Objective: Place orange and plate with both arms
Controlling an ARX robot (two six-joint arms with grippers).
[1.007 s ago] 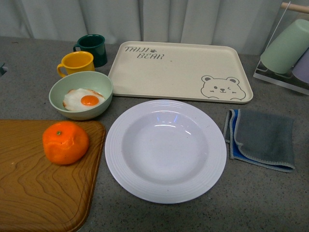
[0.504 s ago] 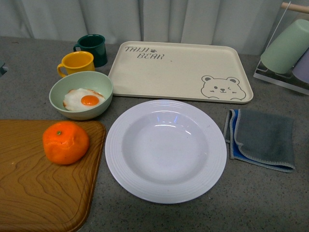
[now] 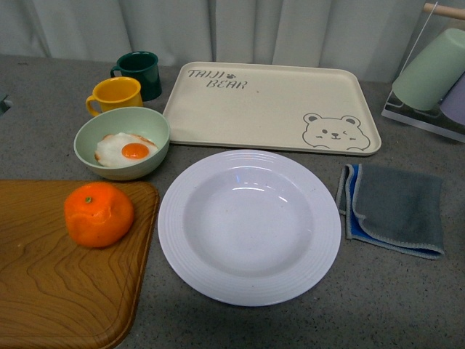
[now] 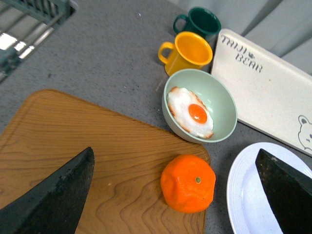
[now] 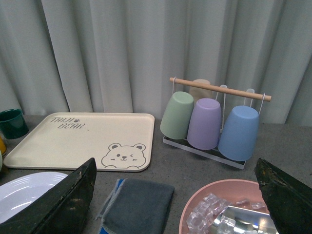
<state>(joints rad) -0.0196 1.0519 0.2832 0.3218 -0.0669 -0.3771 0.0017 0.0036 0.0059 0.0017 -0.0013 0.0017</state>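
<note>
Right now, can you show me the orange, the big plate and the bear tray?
orange [image 3: 99, 214], front view, middle of its skin.
plate [image 3: 249, 291], front view, near ribbed rim.
bear tray [image 3: 276, 109], front view, bare middle.

Front view first: the wooden board [image 3: 65, 276] runs off the left and bottom edges, and the cup rack [image 3: 429, 80] gets chopped by the right edge. On the left wrist view only a slice of the plate [image 4: 243, 192] shows before the frame ends. On the right wrist view the pink bowl [image 5: 195, 197] of ice [image 5: 209, 212] is cut off too.

Bright orange mandarin [image 3: 99, 214], white ribbed-rim plate [image 3: 171, 234], wood-grain brown board [image 3: 51, 291].
</note>
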